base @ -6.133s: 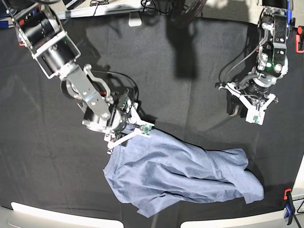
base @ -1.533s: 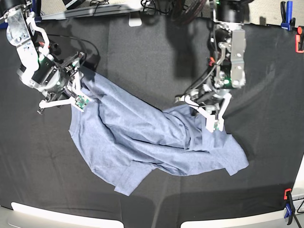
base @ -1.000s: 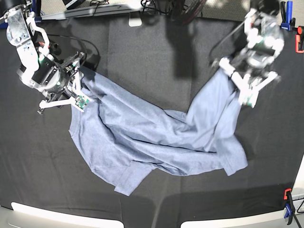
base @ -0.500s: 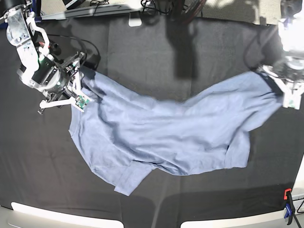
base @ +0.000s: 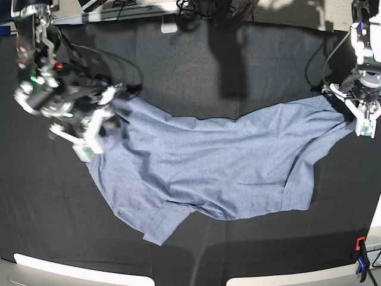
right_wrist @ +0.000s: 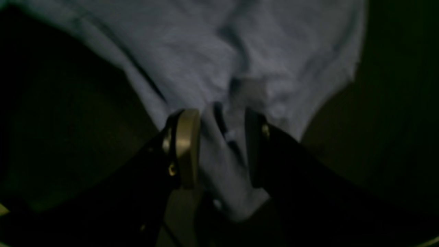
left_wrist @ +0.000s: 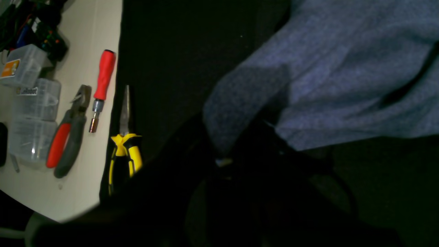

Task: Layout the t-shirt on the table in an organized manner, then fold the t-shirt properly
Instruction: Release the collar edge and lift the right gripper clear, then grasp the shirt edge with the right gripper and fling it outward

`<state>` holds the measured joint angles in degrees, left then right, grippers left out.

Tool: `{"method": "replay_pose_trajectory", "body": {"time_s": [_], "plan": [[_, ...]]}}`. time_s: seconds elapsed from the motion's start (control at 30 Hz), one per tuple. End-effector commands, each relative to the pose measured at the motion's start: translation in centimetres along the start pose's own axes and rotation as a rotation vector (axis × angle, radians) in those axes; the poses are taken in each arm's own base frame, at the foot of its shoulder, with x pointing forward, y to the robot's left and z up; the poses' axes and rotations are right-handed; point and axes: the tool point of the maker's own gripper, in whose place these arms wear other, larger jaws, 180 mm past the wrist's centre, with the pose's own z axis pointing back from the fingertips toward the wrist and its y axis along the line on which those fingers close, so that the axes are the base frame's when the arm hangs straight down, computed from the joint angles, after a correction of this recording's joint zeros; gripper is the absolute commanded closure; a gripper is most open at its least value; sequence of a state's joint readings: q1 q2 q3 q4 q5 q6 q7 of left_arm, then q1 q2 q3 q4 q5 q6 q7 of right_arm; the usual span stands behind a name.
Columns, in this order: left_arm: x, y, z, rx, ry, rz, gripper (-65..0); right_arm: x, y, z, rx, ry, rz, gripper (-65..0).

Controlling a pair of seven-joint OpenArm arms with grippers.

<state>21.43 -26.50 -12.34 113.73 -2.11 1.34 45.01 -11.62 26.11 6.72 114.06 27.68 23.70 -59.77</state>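
Left pincer [base: 358, 115], at three o'clock in the base view: clamped tight on a corner of the t-shirt [base: 226, 167], cloth bunching out from between the dark jaws in the left wrist view. Right pincer [base: 98, 128], at nine o'clock: jaws parted about halfway, straddling a ridge of t-shirt fabric in the right wrist view; whether truly pinching or only resting around the fold, impossible to tell.

Outward from both: t-shirt stretched wide between the two arms across the middle of the desk [base: 196, 65], upper edge sagging in a shallow curve toward six o'clock, lower part lying loose with a folded-over flap pointing to seven o'clock. No lettering showing on the t-shirt.

Beyond the black cloth, at nine o'clock in the left wrist view: red-handled screwdriver [left_wrist: 102, 82], red-and-grey pliers [left_wrist: 67, 137], yellow-handled pliers [left_wrist: 124, 144], clear plastic boxes [left_wrist: 32, 103].

Step in hand, by judgement: spreading, still in the layout stage, no fold begun. Next move likely calls for lowering the taut edge flat, then smoothing the crumpled lower flap before any folding.
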Motion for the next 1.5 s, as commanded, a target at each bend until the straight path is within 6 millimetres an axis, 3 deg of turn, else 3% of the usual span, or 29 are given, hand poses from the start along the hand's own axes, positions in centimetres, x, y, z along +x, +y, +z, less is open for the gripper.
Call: {"method": "replay_pose_trajectory", "body": {"time_s": [0.0, 0.17, 0.27, 0.33, 0.47, 0.67, 0.8, 0.93, 1.3, 1.47], "plan": [[1.3, 0.9, 0.2, 0.028, -0.045, -0.007, 0.0, -0.1, -1.0, 0.9, -0.026, -0.009, -0.021, -21.5], [1.5, 0.9, 0.3, 0.028, -0.057, -0.007, 0.0, -4.8, -4.9, 4.3, -0.12, 0.07, -0.165, -21.5], [1.5, 0.9, 0.3, 0.028, -0.057, -0.008, 0.0, -7.2, -6.1, 6.2, -0.153, 0.103, -0.199, -22.0], [1.5, 0.9, 0.3, 0.027, -0.056, -0.007, 0.0, -9.0, -6.5, 6.9, -0.168, 0.135, -0.219, -25.9], [1.5, 0.8, 0.3, 0.026, -0.056, -0.006, 0.0, -11.8, -6.3, 6.0, -0.142, 0.186, -0.306, -34.1], [1.5, 0.8, 0.3, 0.026, -0.056, -0.006, 0.0, -12.9, -4.3, 4.2, 0.004, 0.142, -0.466, -34.0], [1.5, 0.8, 0.3, 0.025, -0.055, -0.005, 0.0, -15.0, -4.1, 3.2, -0.008, 0.186, -0.522, -34.0], [1.5, 0.8, 0.3, 0.023, -0.055, -0.003, 0.0, -14.2, -3.8, 1.8, 0.004, 0.115, -0.582, -34.0], [1.5, 0.8, 0.3, 0.023, -0.056, -0.003, 0.0, -8.4, -2.8, -1.2, 0.071, -0.012, -0.624, -33.9], [1.5, 0.8, 0.3, 0.023, -0.055, -0.003, 0.0, -6.4, -2.7, -1.9, 0.09, -0.058, -0.626, -24.7]]}}
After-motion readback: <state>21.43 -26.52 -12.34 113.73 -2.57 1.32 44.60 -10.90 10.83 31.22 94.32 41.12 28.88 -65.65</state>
